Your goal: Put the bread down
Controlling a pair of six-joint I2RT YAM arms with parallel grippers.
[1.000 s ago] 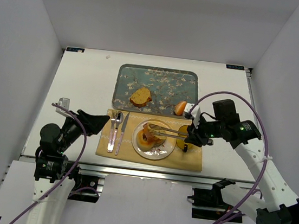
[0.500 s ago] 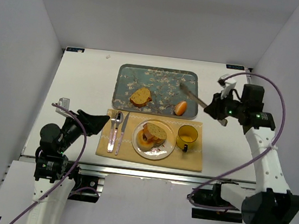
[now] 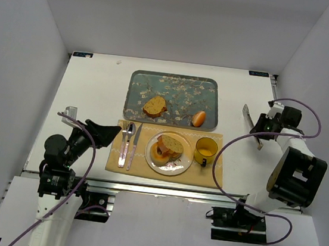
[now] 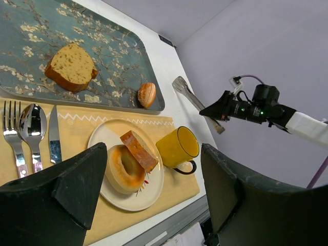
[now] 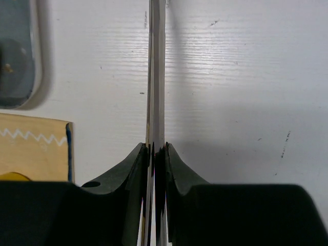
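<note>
Top external view: the small, thick, golden-brown, dark-crusted slice of bread (image 3: 173, 143) lies on the round white patterned plate (image 3: 178, 165), toward its 12 o'clock part, propped tilted against a golden ring-shaped bun (image 3: 158, 154). Placing looks done. The right tool (image 5: 156, 163) sits well off at 3 o'clock of the flowered blue tray (image 3: 183, 89), its fingers pressed tight on long metal tongs (image 5: 156, 77) whose blades are squeezed together. The tongs' tips are low over the white tabletop (image 3: 97, 85); contact cannot be told. The left tool (image 4: 152, 154) gapes wide, holding nothing, at 9 o'clock of the tan placemat (image 3: 206, 175). Risks, as judged: the bread rests on an edge and could slide off the bun if the tabletop is jolted. The tongs, if let go while squeezed, could spring apart and skid. A low sweep back could clip the yellow mug (image 3: 206, 148) at 3 o'clock of the plate.
</note>
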